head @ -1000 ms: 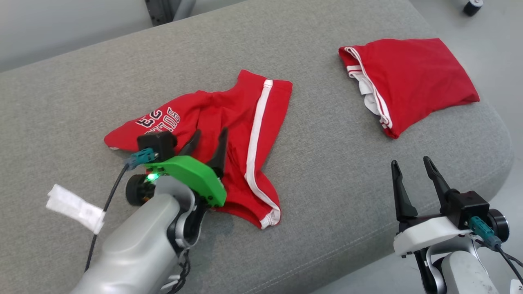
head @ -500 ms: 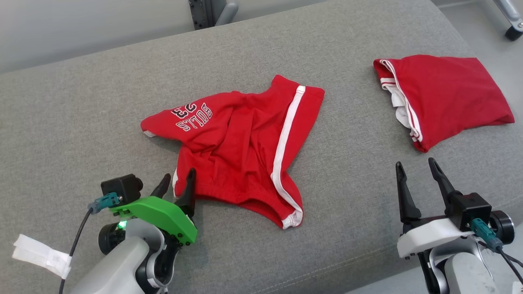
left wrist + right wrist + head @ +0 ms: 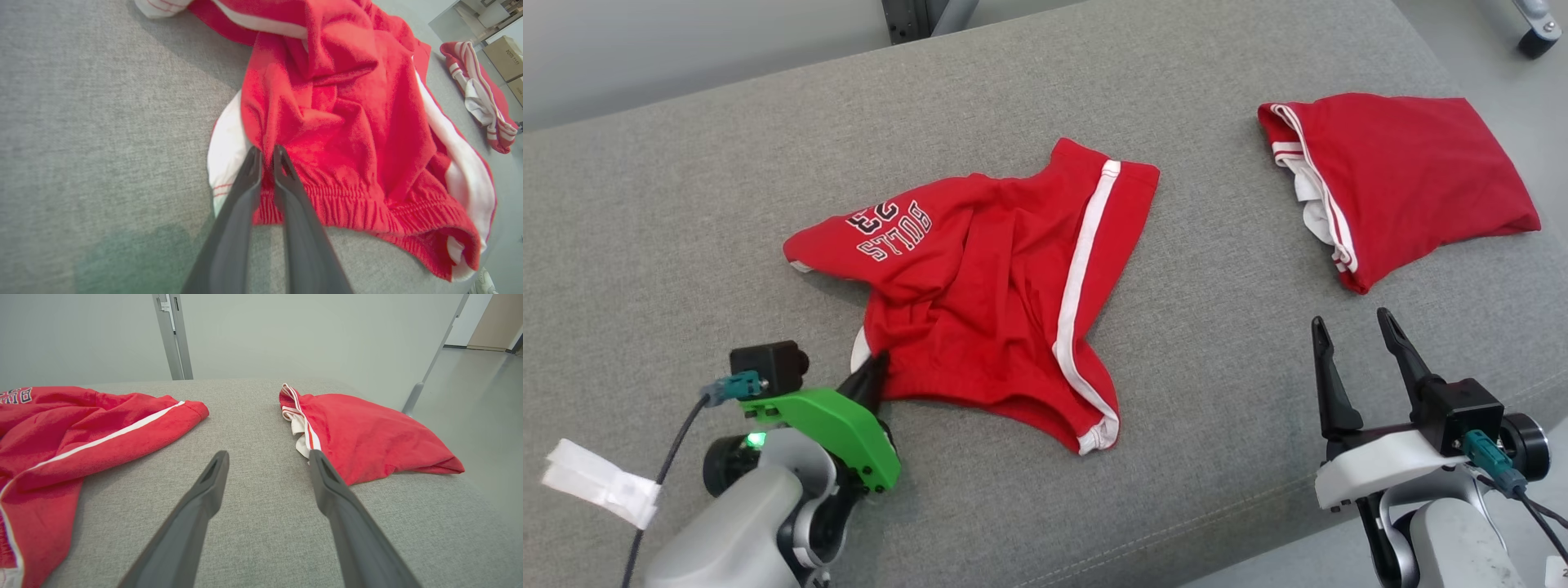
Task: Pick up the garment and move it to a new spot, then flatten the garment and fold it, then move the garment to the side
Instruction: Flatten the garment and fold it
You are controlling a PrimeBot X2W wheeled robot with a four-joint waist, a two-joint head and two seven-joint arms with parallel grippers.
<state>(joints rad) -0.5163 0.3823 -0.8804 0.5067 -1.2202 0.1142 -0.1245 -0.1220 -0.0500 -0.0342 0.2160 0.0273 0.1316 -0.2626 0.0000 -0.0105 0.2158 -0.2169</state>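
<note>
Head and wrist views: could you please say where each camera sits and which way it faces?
Head: on the head, looking down at the grey cushion; left gripper and right gripper show.
Left wrist: along its fingers, closed on the crumpled shorts at the waistband.
Right wrist: along its open fingers, across the cushion toward the folded garment.
Shared: all show both garments.

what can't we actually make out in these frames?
1. Layers caught by the left gripper on the crumpled shorts: hidden by its own fingers and the folds, left wrist view.
2. The print on those shorts: cut off by the left edge, right wrist view.
3. Inside of the folded garment: covered by its top layer, head view.
4. Any writing on the white tag: too small, head view.
</note>
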